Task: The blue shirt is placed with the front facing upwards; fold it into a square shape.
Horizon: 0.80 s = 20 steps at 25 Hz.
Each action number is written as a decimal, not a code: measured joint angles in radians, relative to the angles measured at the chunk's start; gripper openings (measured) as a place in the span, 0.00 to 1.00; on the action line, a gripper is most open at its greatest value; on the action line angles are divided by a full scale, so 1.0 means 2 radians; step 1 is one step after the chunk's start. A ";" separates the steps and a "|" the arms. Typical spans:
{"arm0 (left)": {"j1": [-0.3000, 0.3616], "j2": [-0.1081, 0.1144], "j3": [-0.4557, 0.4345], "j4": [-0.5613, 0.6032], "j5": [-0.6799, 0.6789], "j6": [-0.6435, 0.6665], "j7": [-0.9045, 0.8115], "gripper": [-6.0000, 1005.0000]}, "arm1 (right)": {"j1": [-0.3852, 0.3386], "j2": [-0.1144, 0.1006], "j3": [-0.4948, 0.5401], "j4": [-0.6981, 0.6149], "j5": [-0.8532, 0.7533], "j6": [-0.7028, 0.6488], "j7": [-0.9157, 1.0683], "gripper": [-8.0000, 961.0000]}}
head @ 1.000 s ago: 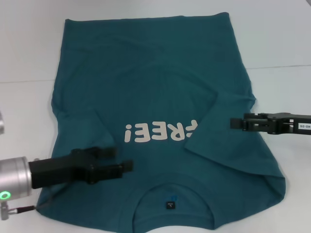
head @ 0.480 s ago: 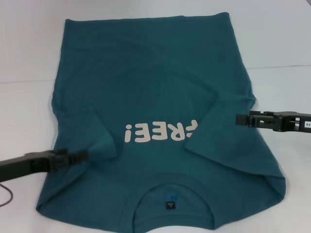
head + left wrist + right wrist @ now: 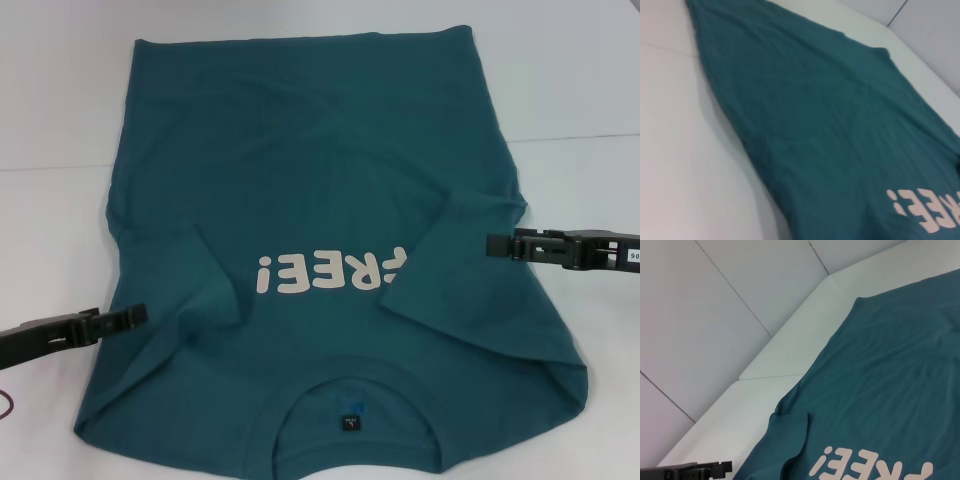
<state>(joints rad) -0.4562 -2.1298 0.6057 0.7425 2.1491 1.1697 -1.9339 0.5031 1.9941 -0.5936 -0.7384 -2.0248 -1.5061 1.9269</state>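
Teal-blue shirt (image 3: 320, 230) lies flat, sleeves folded inward; left gripper (image 3: 135, 316) at eight o'clock and right gripper (image 3: 497, 244) at three o'clock, empty.

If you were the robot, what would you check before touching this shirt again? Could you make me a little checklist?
1. Blue shirt front up, lettering showing: ok.
2. Both sleeves folded in over the body: ok.
3. Shirt folded square: not ok; body full length, collar near, hem far.
4. Left hand at the shirt's left edge, gripping no cloth: ok.
5. Right hand at the right edge by the folded sleeve: ok.
6. Whether either hand is open: cannot tell.
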 joint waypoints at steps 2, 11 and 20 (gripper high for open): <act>-0.001 0.000 0.000 -0.002 0.004 -0.008 0.000 0.87 | 0.000 0.000 0.000 0.000 0.000 0.000 0.003 0.93; 0.002 0.000 0.000 -0.006 0.015 -0.018 0.000 0.87 | 0.004 0.000 0.000 -0.001 0.000 0.002 0.005 0.93; 0.000 0.000 0.004 -0.008 0.037 -0.005 0.000 0.87 | 0.005 -0.002 0.000 -0.001 0.000 0.004 0.005 0.93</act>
<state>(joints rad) -0.4553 -2.1303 0.6128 0.7258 2.2239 1.1598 -1.9342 0.5139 1.9902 -0.5937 -0.7394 -2.0257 -1.4987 1.9364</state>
